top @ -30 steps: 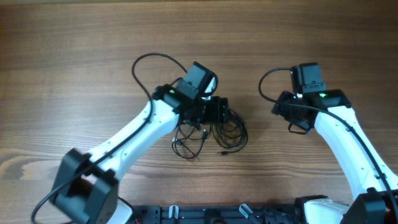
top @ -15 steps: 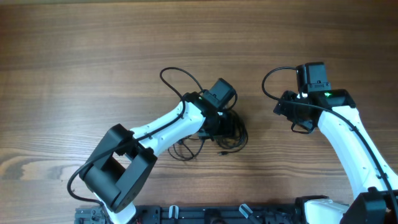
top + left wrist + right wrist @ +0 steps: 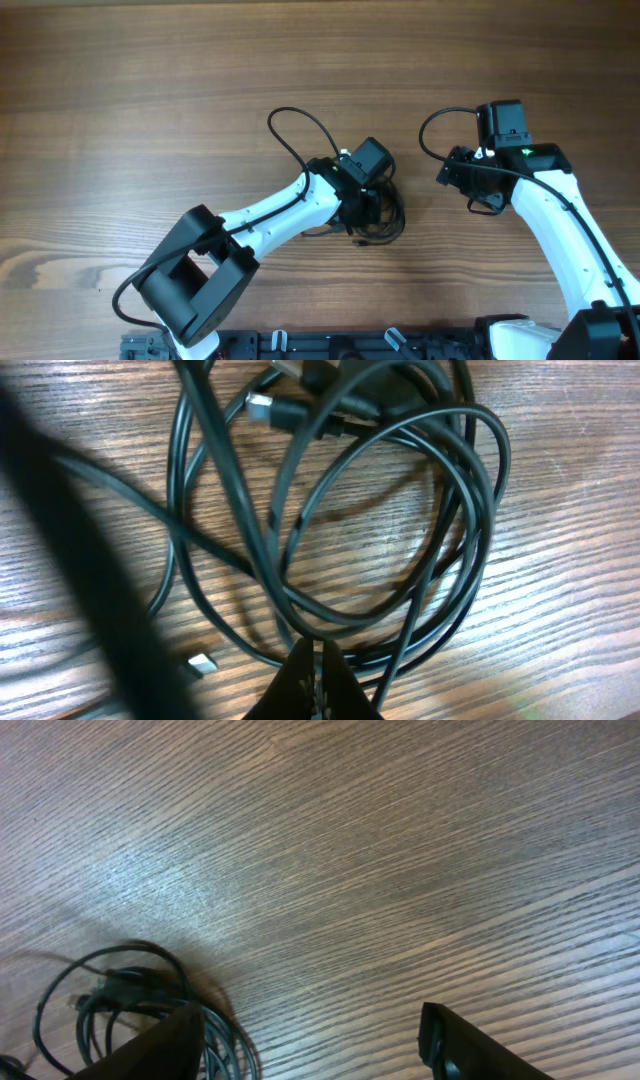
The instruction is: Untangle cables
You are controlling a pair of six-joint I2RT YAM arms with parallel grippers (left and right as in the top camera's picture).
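Cables (image 3: 388, 228): tangled loops near the centre of the table (image 3: 150, 100), under the left gripper (image 3: 315, 665). Its jaws are closed to a point, apparently pinching one strand; contact unclear. Right gripper (image 3: 308, 1020): jaws wide apart, holding nothing, over wood beside the bundle.

We find the cables (image 3: 385, 222) heaped on the table (image 3: 130, 90), a little toward 3 o'clock from its middle. The left gripper (image 3: 365, 205) sits right over the heap (at its 6 o'clock edge in the wrist view). The right gripper (image 3: 452, 172) stands apart, toward the heap's 2 o'clock.
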